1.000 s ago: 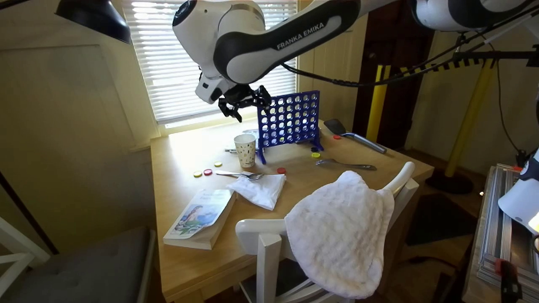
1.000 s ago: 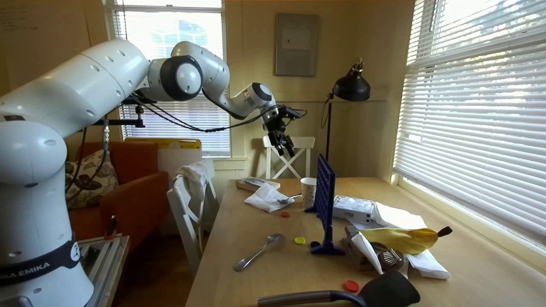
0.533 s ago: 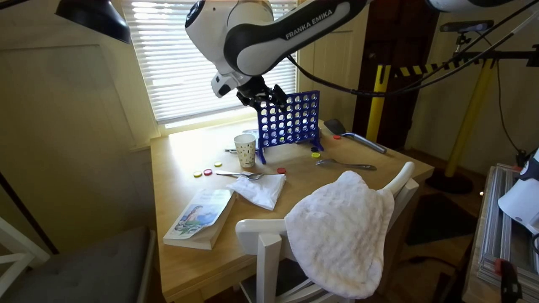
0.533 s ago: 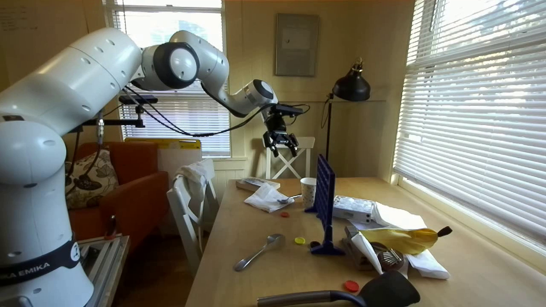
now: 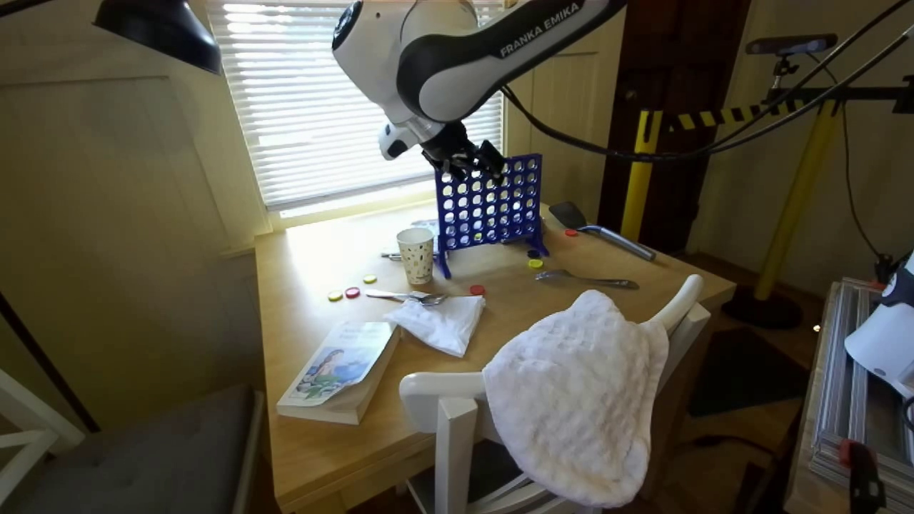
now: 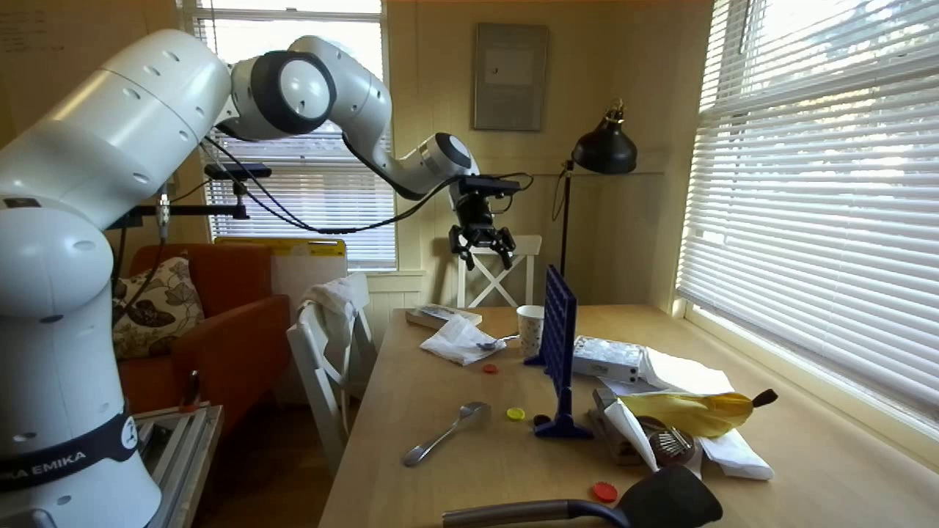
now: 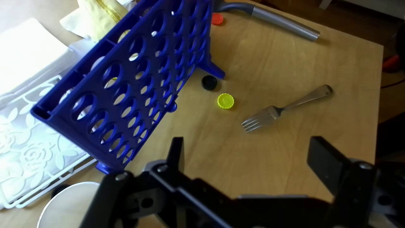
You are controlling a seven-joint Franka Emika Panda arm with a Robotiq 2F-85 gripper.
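Blue plastic upright game frame [image 7: 135, 90], pierced with rows of round holes: stands on the pale wooden tabletop [image 7: 341, 69], left of the black two-fingered tool [image 6: 489, 258] in the wrist view; we see no contact.

Tool: jaws spread wide, nothing between them, hanging above the tabletop.

Yellow ridged plastic disc [image 7: 225, 101]: flat, ahead of the tool, in line with the gap between its fingers.

Black round disc [image 7: 209, 82]: just beyond the yellow one, near the frame's foot.

Silver metal fork [image 7: 278, 110]: flat, ahead of the tool, tines nearer than handle.

White speckled paper cup [image 5: 416, 258]: upright, left of the tool in the wrist view, partly hidden by it.

Step in hand, we judge: positioning, tool unladen, no grasp begun.

Next move, in our judgement, calls for squaring the fingers to one piece, clear of the frame; discs this low would need fingertips close to the tabletop.
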